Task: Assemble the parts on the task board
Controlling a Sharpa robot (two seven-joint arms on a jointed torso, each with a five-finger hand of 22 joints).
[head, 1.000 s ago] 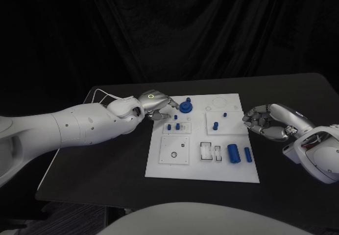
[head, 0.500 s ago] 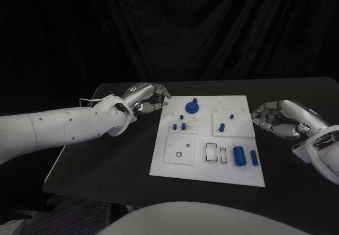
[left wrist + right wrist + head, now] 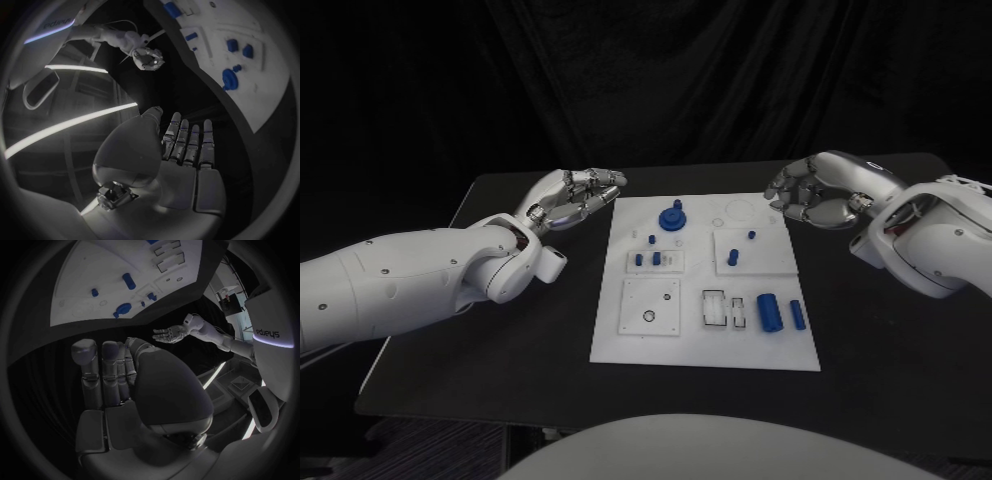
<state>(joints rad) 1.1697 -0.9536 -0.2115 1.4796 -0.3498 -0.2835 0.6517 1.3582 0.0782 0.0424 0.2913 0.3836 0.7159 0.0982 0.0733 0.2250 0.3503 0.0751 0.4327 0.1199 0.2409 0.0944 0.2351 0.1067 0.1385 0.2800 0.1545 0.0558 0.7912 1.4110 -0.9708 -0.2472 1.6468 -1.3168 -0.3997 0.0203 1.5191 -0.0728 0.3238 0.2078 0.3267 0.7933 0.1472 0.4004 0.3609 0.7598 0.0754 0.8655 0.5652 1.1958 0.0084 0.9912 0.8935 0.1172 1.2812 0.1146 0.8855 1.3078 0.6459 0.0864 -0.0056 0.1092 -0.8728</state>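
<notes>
Task board lies mid-surface with blue parts on it; left hand off its far-left corner, fingers spread, empty; right hand off its far-right corner, fingers curled, empty.

Task board: matt white plastic plate, smooth. Parts: smooth blue plastic. Table: matt black; hands: glossy silver metal.

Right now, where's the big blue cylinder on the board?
In the head view the big blue cylinder lies on the task board toward its near right corner, between a slimmer blue rod and a rectangular slot block.
</notes>
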